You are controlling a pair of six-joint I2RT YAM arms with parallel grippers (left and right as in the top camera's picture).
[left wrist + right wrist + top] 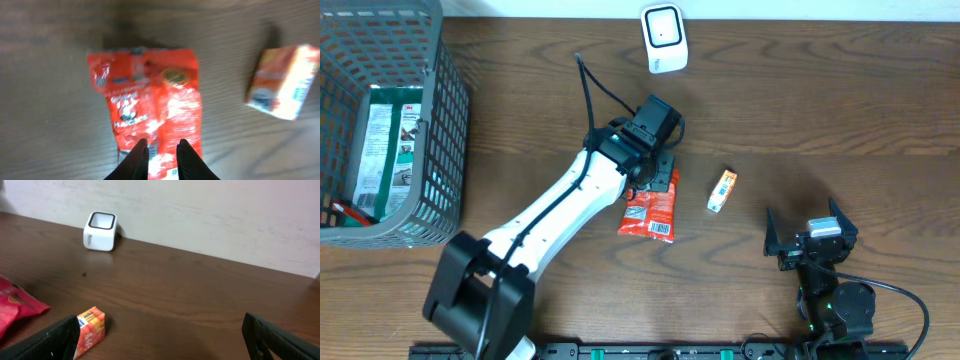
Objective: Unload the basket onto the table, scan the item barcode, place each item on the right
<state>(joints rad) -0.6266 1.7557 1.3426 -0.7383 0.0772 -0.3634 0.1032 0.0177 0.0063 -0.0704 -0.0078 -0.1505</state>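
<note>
1. Dark wood worktop (840, 110) against a pale wall. The white scanner (663, 38) sits at the far edge, with its window facing up and out.
2. The item is the red packet (652, 208). It lies flat mid-worktop, well short of the scanner, with a small orange box (722, 190) just to its right and not touching it.
3. The left gripper (161, 146) is right over the far end of the packet. Its jaws are only narrowly apart and the packet shows in the gap. I see nothing clamped, but the wrist view is blurred, so treat that as a judgement.
4. The right gripper (808, 222) is spread wide and empty, parked at the near right, well apart from everything.
5. The grey basket (448, 120) at far left holds other packs and isn't in play.
6. Step in hand: pickup of the packet. No scan has been done.
7. The next move needs a firm pinch on one packet edge. Then you lift it and carry it to the scanner.
8. I can't tell where the barcode is from here. Check the printed patch near the packet's lower edge, then turn that face to the scanner window.
</note>
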